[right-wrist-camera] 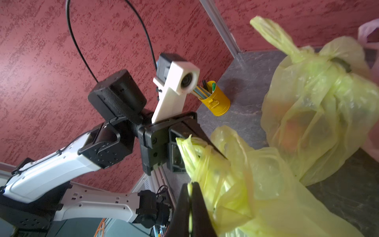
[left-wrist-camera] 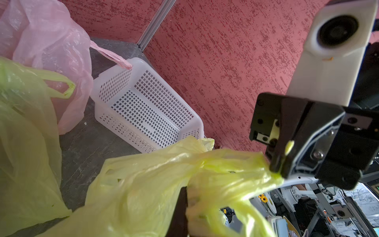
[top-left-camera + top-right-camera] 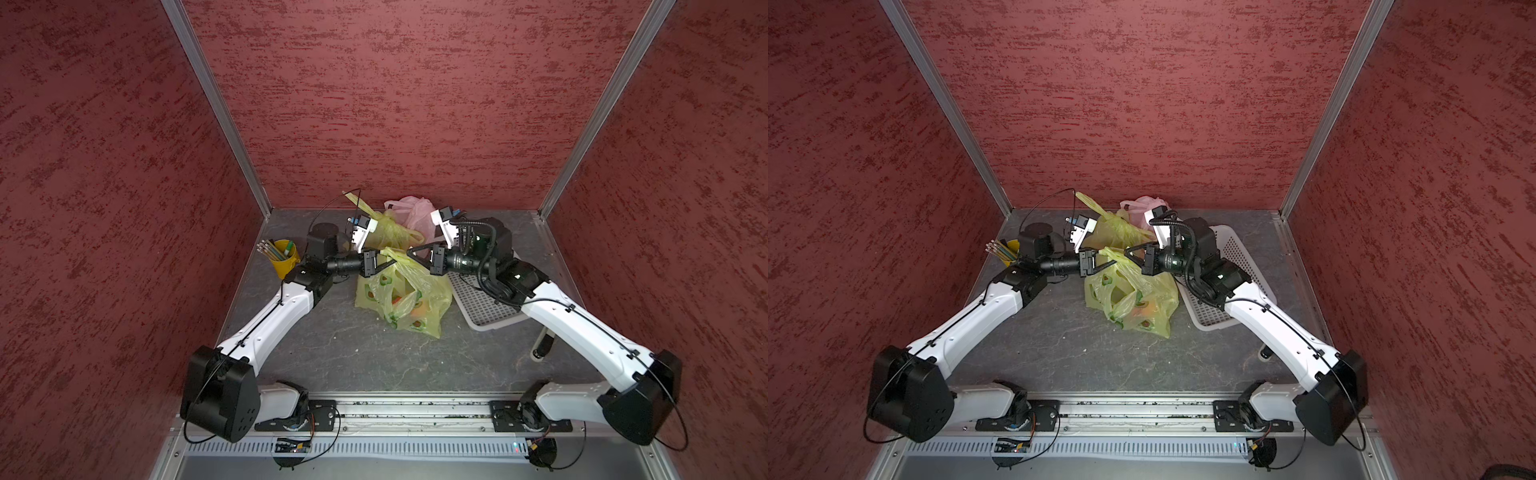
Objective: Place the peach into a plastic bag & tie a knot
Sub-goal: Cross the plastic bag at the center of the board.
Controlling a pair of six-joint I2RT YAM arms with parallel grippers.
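A yellow-green plastic bag (image 3: 428, 291) (image 3: 1158, 293) with green print lies mid-table. Through its film shows the orange peach (image 3: 419, 309) (image 3: 1144, 309). Both bag handles are lifted and bunched between the two arms. My left gripper (image 3: 390, 262) (image 3: 1112, 264) is shut on one bunched handle; in the left wrist view the film wraps over its jaws (image 2: 187, 205). My right gripper (image 3: 412, 252) (image 3: 1128, 251) is shut on the other handle, a thin strip of film pinched between its jaws (image 1: 190, 197). The two grippers' tips nearly meet above the bag.
Behind stand a second yellow-green bag (image 3: 386, 230), knotted, and a pink bag (image 3: 415, 212). A white perforated basket (image 3: 478, 309) lies under the right arm. A yellow cup of pencils (image 3: 286, 258) stands at the left, near the wall.
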